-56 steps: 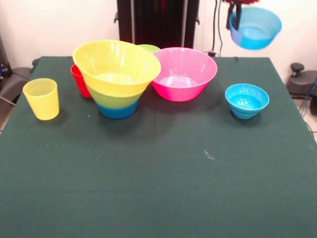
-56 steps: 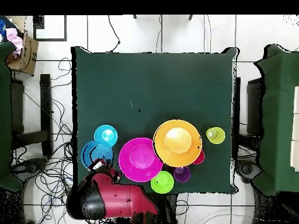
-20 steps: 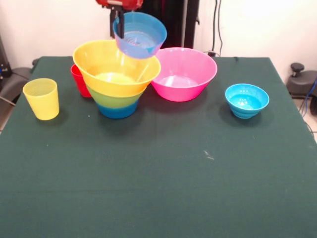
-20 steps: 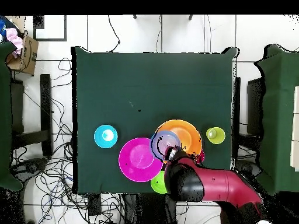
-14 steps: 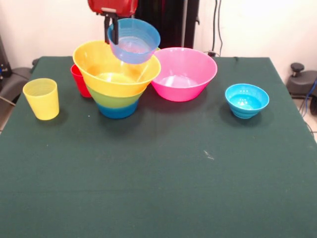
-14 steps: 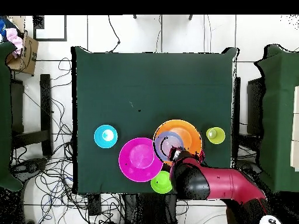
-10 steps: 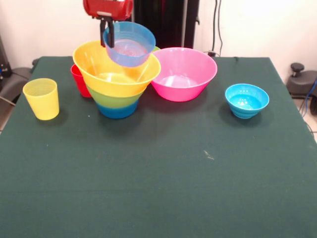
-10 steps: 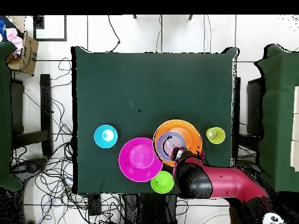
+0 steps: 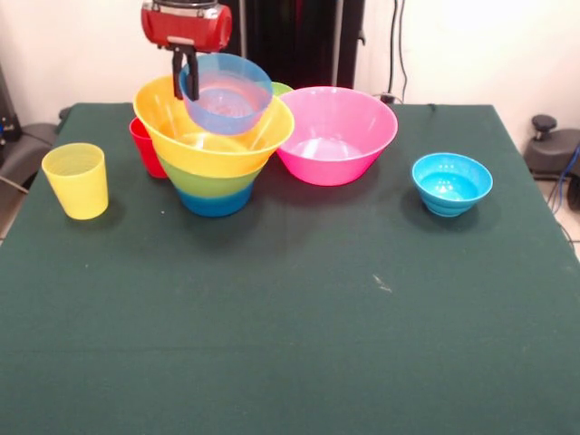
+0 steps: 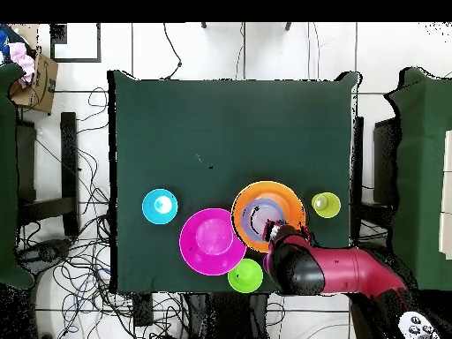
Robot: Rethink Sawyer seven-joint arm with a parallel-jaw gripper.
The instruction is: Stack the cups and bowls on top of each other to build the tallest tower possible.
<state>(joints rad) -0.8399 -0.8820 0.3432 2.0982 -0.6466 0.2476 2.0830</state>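
- While the gripper [image 9: 186,74] pinches the rim of a translucent blue bowl [image 9: 225,93], the front view shows that bowl hanging tilted over the mouth of the tower [image 9: 213,145], its base dipping below the rim of the orange bowl [image 9: 214,136], which looks yellow from this side.
- Front view, the stack: the orange bowl sits in a green bowl [image 9: 208,184], which sits in a blue base bowl [image 9: 215,203]; whether the held bowl touches the orange bowl's inner wall cannot be told.
- Front view, the governing relation: the held bowl lies right of the gripper, and its axis leans off the tower's upright axis; the seat is directly below, so the coming move appears to be a short descent and a release.
- Front view, other pieces: a yellow cup [image 9: 77,180] stands well left of the tower, a red cup [image 9: 145,147] just behind its left side, a pink bowl [image 9: 336,135] just beside its right, and a small blue bowl [image 9: 451,184] farther right.
- Overhead view: the blue bowl [image 10: 262,217] lies inside the orange bowl's [image 10: 287,199] circle, slightly off centre to the left; the fingers grip its edge nearest the robot.
- Overhead view, table: a small green bowl [image 10: 244,276] sits near the table's [image 10: 229,124] edge beside the arm.
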